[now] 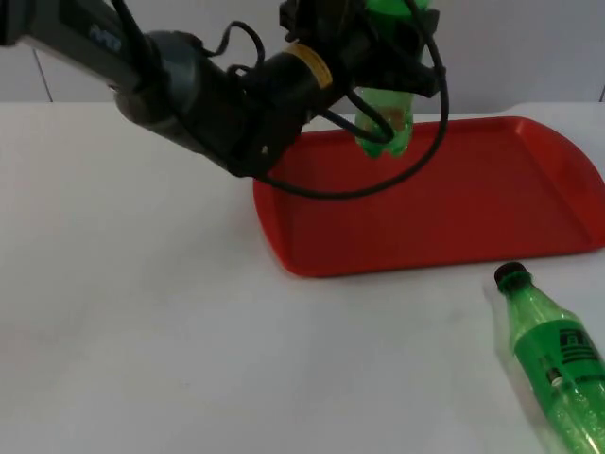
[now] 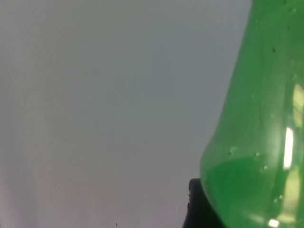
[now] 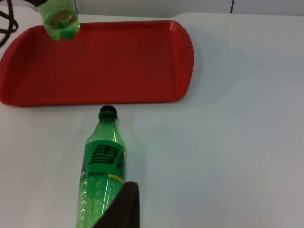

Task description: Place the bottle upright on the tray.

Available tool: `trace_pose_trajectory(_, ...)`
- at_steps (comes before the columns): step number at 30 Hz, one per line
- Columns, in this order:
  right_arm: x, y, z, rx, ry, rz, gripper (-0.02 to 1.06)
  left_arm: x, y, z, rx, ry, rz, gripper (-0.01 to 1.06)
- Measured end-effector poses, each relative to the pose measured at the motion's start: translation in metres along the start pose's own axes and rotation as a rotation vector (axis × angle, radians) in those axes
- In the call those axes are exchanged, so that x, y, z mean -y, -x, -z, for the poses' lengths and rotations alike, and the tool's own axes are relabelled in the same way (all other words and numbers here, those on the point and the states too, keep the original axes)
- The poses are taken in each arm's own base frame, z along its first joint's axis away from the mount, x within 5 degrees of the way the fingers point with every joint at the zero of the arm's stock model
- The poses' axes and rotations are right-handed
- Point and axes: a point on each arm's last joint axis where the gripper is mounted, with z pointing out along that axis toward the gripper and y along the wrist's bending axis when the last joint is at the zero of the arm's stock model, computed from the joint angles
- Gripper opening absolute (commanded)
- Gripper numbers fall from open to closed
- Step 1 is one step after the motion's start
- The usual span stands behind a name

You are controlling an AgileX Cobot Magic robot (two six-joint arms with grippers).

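Left gripper [image 1: 386, 57] is clamped on a green bottle [image 1: 386, 123], base down, hanging above the red tray's [image 1: 473, 203] far-left part, not yet touching it. For this step: lower straight, keep the bottle vertical, release only once the base sits flat, well inside the rim. Left arm reaches in low from the upper left, wrist bent over the tray. A second bottle [image 3: 102, 164] lies on the desk [image 1: 142, 331] just beside the tray's near edge. Right gripper [image 3: 123, 209] hovers over it, waiting; can't tell its opening.

- Top view looks down and forward over the worktop [image 1: 142, 331].
- Left wrist view sits close against a green bottle [image 2: 256, 142].
- Right wrist view shares the red tray [image 3: 118, 61] with the top view.
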Motion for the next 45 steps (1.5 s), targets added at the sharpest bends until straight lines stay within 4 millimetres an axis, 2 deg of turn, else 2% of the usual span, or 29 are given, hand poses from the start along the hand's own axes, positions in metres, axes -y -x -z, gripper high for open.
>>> trace_pose_trajectory(17, 0.0, 0.0, 0.0, 0.0, 0.0, 0.009, 1.04, 0.001, -0.055, -0.011, -0.039, 0.033, 0.039, 0.0)
trace_pose_trajectory(26, 0.0, 0.0, 0.0, 0.0, 0.0, 0.002, 1.04, 0.001, -0.06, -0.011, -0.048, 0.033, 0.04, 0.0)
trace_pose_trajectory(28, 0.0, 0.0, 0.0, 0.0, 0.0, 0.002, 1.04, 0.001, -0.06, -0.011, -0.048, 0.033, 0.04, 0.06)
trace_pose_trajectory(30, 0.0, 0.0, 0.0, 0.0, 0.0, 0.002, 1.04, 0.001, -0.06, -0.011, -0.048, 0.033, 0.04, 0.19)
trace_pose_trajectory(31, 0.0, 0.0, 0.0, 0.0, 0.0, 0.002, 1.04, 0.001, -0.06, -0.011, -0.048, 0.033, 0.04, 0.19)
trace_pose_trajectory(35, 0.0, 0.0, 0.0, 0.0, 0.0, 0.002, 1.04, 0.001, -0.06, -0.011, -0.048, 0.033, 0.04, 0.54)
trace_pose_trajectory(36, 0.0, 0.0, 0.0, 0.0, 0.0, 0.002, 1.04, 0.001, -0.06, -0.011, -0.048, 0.033, 0.04, 0.54)
trace_pose_trajectory(39, 0.0, 0.0, 0.0, 0.0, 0.0, 0.002, 1.04, 0.001, -0.06, -0.011, -0.048, 0.033, 0.04, 0.69)
trace_pose_trajectory(45, 0.0, 0.0, 0.0, 0.0, 0.0, 0.002, 1.04, 0.001, -0.06, -0.011, -0.042, 0.033, 0.04, 0.73)
